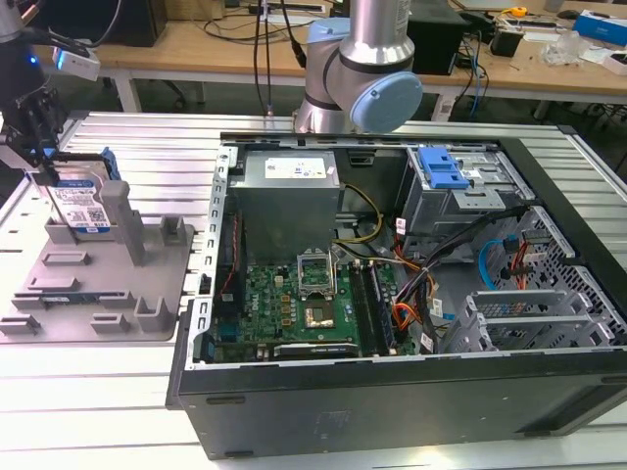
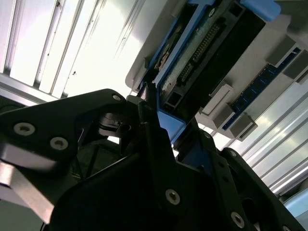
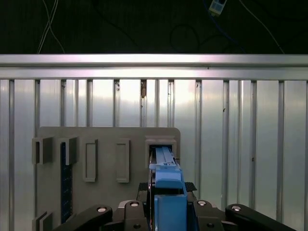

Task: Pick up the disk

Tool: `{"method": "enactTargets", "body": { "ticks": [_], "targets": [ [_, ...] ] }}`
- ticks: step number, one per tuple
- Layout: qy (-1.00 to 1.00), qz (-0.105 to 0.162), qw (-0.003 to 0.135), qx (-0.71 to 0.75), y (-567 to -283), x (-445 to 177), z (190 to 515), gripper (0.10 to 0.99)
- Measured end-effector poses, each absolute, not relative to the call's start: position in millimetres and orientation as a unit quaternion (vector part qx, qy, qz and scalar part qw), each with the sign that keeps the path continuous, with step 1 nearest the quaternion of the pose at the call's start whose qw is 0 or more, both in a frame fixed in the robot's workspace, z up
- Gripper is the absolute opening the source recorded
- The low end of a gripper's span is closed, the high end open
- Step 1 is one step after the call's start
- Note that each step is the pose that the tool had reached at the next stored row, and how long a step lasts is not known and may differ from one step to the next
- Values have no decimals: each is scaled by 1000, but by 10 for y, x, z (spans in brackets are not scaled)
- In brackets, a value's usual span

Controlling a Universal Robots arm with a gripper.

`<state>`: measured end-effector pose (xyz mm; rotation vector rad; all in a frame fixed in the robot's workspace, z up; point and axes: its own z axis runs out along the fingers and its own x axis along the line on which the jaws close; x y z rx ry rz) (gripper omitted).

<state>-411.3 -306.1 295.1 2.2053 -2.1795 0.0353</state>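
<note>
We see the gripper [image 1: 51,176] at the exterior view's nine o'clock edge, its fingers [image 3: 144,202] clamped on the hard drive [image 1: 80,204]. The drive stands on edge in a slot of the grey fixture plate [image 1: 59,294], blue rail [image 3: 166,187] uppermost, left of the open computer case [image 1: 392,392].

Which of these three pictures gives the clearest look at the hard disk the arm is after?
The exterior view: the disk stands on edge in the grey fixture plate, label facing out, with the gripper at it. The first wrist view shows its blue rail edge-on; the second wrist view shows its connector end.
</note>
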Motion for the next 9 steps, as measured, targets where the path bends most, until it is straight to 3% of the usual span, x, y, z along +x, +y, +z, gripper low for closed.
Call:
{"method": "enactTargets", "body": {
  "ticks": [9],
  "targets": [
    [-703, 11, 20, 711, -3062, -4113, 2966, 369]
  ]
}}
